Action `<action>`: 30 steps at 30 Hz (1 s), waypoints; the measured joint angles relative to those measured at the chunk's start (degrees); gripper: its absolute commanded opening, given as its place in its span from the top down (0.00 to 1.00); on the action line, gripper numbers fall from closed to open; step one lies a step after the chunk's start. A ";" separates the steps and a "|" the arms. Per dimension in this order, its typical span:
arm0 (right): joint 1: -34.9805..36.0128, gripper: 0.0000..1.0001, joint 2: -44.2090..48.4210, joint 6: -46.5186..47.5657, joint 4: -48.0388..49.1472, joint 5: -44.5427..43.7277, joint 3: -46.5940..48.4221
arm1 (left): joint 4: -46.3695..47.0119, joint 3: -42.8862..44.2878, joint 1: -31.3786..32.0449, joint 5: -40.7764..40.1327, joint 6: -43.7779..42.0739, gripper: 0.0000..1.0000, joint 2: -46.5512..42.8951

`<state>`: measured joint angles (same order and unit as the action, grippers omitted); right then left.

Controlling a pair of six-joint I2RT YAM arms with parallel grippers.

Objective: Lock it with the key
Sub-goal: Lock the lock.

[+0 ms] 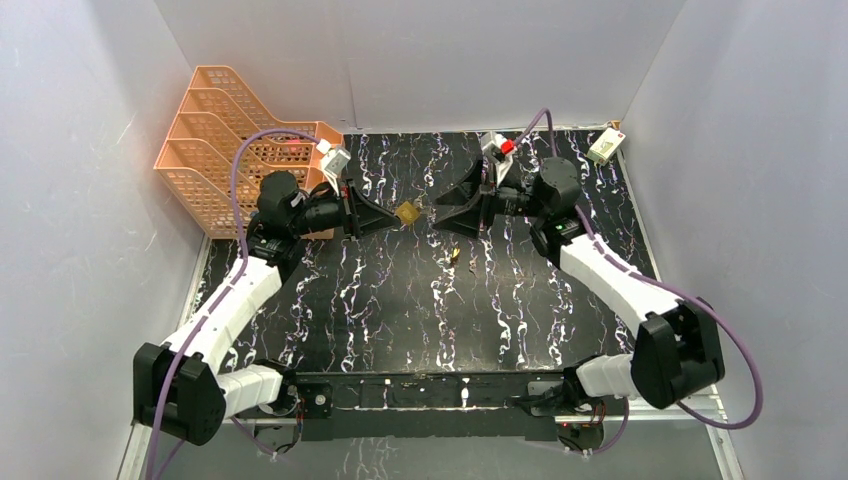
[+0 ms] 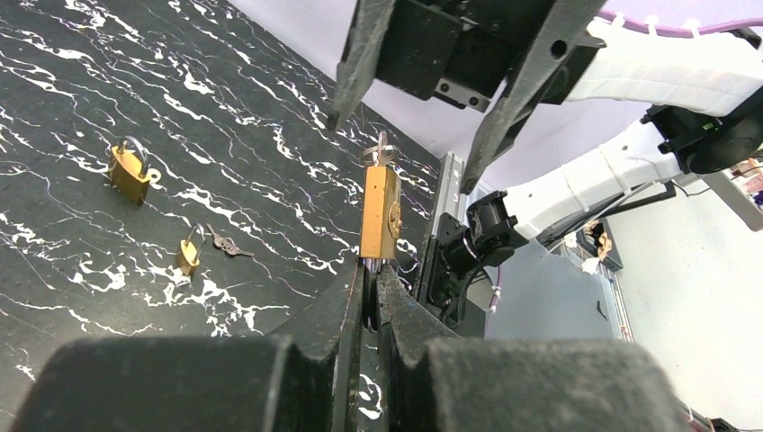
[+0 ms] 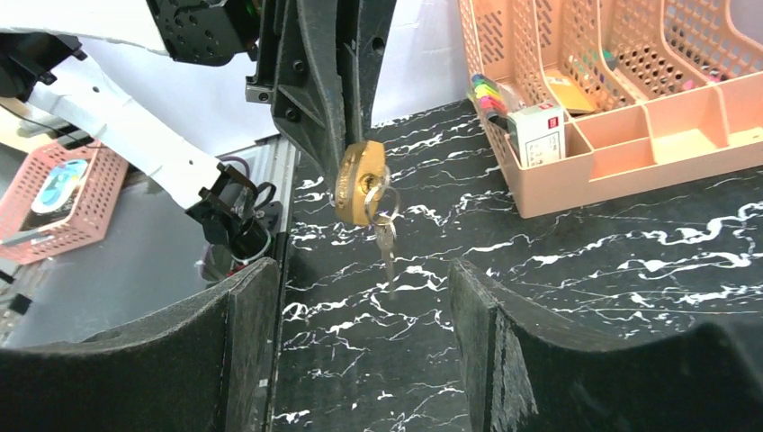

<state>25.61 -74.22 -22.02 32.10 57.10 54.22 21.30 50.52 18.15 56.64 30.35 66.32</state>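
left gripper is clenched on the padlock, held in air between both grippers. the key sticks out of its far end, along the lock's long axis, toward my right gripper, which is released wide just before it.

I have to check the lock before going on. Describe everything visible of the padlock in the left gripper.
The padlock is a small brass-coloured block with rounded corners, and it looks like metal. The left gripper is shut on its shackle end, so the shackle is hidden and I cannot tell whether it is latched. The body juts out from the fingers, in the air above the table, toward the open right gripper, which does not touch it. A silvery key on a ring hangs from its keyhole end.
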 measured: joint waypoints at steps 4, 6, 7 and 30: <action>0.00 0.27 -3.91 -4.87 5.66 1.36 0.00 | 1.36 -0.02 0.00 0.68 0.72 1.00 0.94; 0.00 0.30 -5.31 -6.62 8.02 1.77 0.11 | 1.97 -0.04 0.00 1.07 1.05 1.00 1.38; 0.00 0.32 -5.77 -7.32 8.92 1.92 0.17 | 2.32 -0.07 0.00 1.22 1.22 1.00 1.57; 0.02 0.55 -12.52 -16.00 20.70 4.83 5.14 | 5.16 -0.42 0.00 2.45 2.73 1.00 3.78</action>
<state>25.63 -86.74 -38.02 52.80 61.93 59.35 26.46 50.11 18.15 59.09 33.08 70.11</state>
